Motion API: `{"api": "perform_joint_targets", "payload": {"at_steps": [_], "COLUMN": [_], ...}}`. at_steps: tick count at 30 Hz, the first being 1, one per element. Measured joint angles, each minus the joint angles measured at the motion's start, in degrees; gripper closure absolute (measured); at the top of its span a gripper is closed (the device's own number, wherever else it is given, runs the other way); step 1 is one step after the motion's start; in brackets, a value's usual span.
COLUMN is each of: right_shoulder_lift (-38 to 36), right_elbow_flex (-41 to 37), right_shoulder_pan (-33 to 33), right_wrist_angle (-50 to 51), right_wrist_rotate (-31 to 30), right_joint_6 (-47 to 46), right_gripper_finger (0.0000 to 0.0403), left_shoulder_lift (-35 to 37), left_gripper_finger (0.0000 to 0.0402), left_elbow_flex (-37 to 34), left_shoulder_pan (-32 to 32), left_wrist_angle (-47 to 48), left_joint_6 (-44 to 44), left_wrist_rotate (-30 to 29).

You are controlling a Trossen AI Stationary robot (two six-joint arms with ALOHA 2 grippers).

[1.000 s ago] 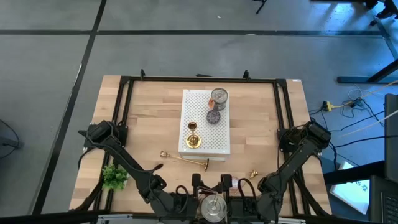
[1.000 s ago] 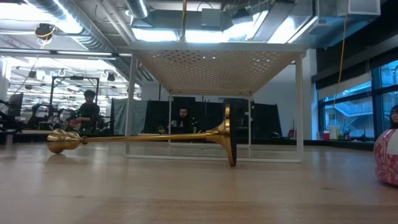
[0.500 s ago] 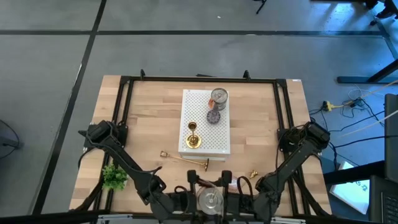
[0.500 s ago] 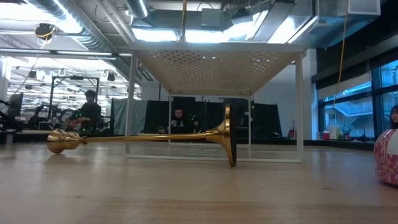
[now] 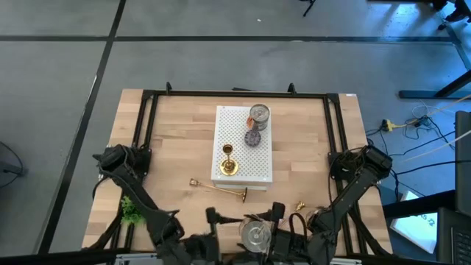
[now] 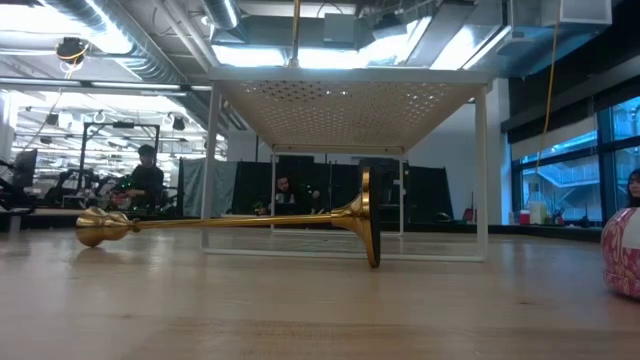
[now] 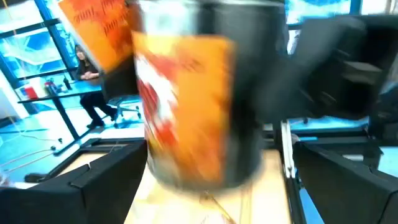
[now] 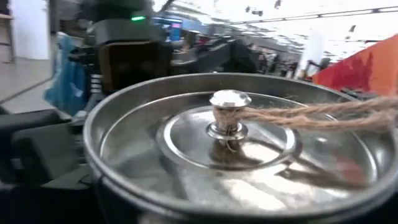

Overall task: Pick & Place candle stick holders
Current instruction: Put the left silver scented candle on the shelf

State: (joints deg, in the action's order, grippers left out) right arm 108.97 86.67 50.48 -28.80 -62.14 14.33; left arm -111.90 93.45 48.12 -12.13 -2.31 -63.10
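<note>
Tabletop [image 5: 169, 140] under me, white perforated riser [image 5: 239, 151] in the middle of it. Both my arms are bunched at the near edge. My right jaws [image 5: 268, 221] are clamped wide on the tin [image 5: 255, 234], its lid and twine right under that wrist camera. My left jaws [image 7: 211, 193] stand apart just beside that tin, off it. The other tin [image 5: 258, 115] sits on the riser's far end. The long holder [image 5: 219, 190] lies on its side on the tabletop, just in front of the riser. A plant [image 5: 131, 211] is off to my left. A short holder [image 5: 229, 163] stands upright on the riser's near end. A purple disc [image 5: 252, 138] lies beside the other tin. A tiny gold piece [image 5: 300, 205] rests on the tabletop to my right.
</note>
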Motion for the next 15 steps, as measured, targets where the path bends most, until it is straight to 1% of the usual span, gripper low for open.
{"api": "perform_joint_targets", "payload": {"at_steps": [4,9,12,15], "right_shoulder_lift": [0.0,-0.2,-0.9,-3.2], "right_elbow_flex": [0.0,0.0,0.0,0.0], "right_shoulder_pan": [1.2,2.2,2.0,0.9], "right_wrist_angle": [-1.9,-5.8,-11.8,-18.7], "right_wrist_rotate": [-4.8,-12.5,-17.9,-19.0], "right_joint_6": [3.2,8.7,17.2,26.4], "right_gripper_finger": [0.0056,0.0056,0.0056,0.0056], "left_shoulder_lift": [0.0,0.0,-0.1,-0.1], "left_gripper_finger": [0.0002,0.0002,0.0002,0.0002], "left_elbow_flex": [0.0,0.0,-0.1,-0.1], "left_shoulder_pan": [3.0,6.8,8.9,10.7], "left_wrist_angle": [2.9,6.8,11.3,16.3], "left_joint_6": [2.1,5.2,8.4,12.9], "left_wrist_rotate": [-3.2,-9.4,-13.0,-16.3]}}
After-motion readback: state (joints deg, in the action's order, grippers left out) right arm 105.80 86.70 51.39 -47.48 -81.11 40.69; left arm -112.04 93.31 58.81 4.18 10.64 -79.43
